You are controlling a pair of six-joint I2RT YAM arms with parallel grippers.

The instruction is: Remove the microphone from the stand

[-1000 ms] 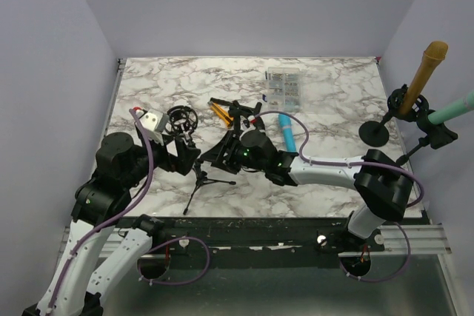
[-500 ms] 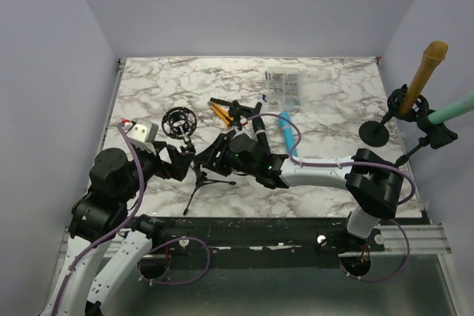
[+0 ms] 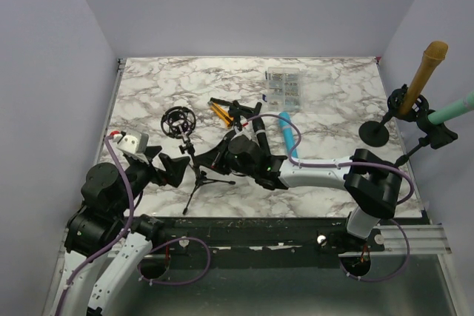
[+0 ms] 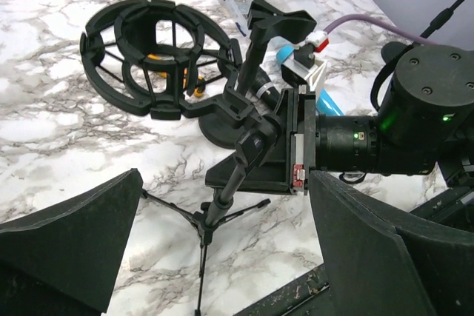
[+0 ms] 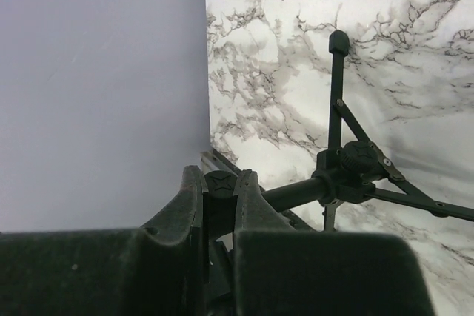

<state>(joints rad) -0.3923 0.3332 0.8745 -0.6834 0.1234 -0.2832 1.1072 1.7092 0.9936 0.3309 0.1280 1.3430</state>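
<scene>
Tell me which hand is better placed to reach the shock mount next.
Left, probably: the left hand is open and facing the shock mount, while the right hand is shut on the stand.

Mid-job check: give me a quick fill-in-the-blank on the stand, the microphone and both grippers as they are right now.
1. The shock mount on the tripod stand is ___.
2. The right gripper is ___ on the tripod stand.
3. The left gripper is ___, holding nothing.
4. The blue microphone lies on the ___.

Missing words: empty; shut; open; table.
</scene>
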